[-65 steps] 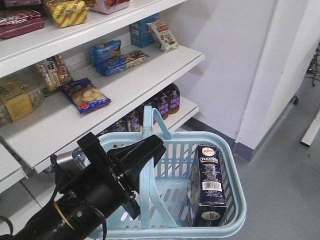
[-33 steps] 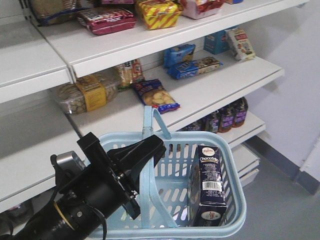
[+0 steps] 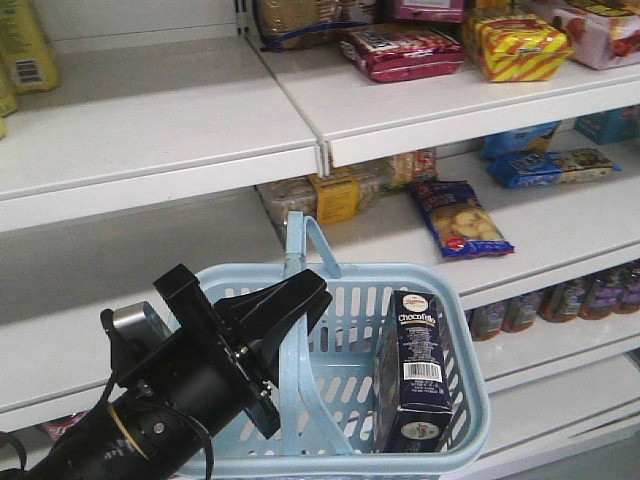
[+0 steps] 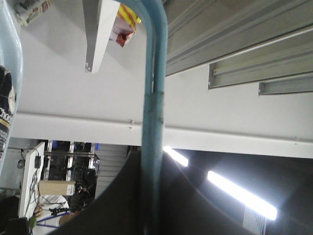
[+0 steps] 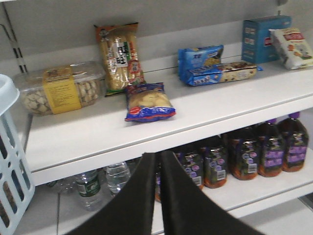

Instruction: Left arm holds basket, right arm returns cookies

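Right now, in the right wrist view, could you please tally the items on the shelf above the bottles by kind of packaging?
Clear plastic tub: 1
Blue cardboard box: 1
Soft wrapped packets: 5
Total: 7

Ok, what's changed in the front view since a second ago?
The white shelves slid rightward across the front view; the camera seems to be turning left. Unchanged: the black ribbed left arm keeps hold of the light blue plastic basket by its handle, with the dark navy Chocofello carton standing inside.
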### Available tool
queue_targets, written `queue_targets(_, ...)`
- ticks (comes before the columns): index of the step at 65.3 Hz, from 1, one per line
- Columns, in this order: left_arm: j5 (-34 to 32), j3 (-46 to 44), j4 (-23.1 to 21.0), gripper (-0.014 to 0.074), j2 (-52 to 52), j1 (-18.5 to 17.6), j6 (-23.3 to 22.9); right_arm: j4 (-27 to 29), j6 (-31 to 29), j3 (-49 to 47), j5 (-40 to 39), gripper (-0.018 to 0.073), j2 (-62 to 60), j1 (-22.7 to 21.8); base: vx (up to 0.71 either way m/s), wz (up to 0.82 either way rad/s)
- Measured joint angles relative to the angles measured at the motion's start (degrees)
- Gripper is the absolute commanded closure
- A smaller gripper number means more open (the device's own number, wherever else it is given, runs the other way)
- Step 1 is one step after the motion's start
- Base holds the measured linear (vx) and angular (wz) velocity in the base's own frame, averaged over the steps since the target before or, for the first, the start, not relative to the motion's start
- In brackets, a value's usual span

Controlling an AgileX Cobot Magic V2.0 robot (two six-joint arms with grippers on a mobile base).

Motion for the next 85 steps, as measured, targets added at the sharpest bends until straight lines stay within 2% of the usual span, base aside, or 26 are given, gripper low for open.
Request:
queue_targets(42, 0.0, 0.0, 0.0, 0.0599, 0.0, 0.0, 0.0, 0.0, 0.0, 0.0, 0.0, 0.0565, 0.0, 0.0, 0.07, 0.39)
queue_targets(68, 0.0, 0.0, 3.7, 0.0599, 0.0, -0.5, -0.4, 0.0, 0.0, 0.0, 0.0, 0.0565, 0.0, 0.0, 0.05, 0.18)
queue_targets(85, 0.0, 0.0, 4.5, 0.0599, 0.0, -0.7, -0.5, 0.0, 0.0, 0.0, 0.0, 0.0565, 0.0, 0.0, 0.02, 0.07)
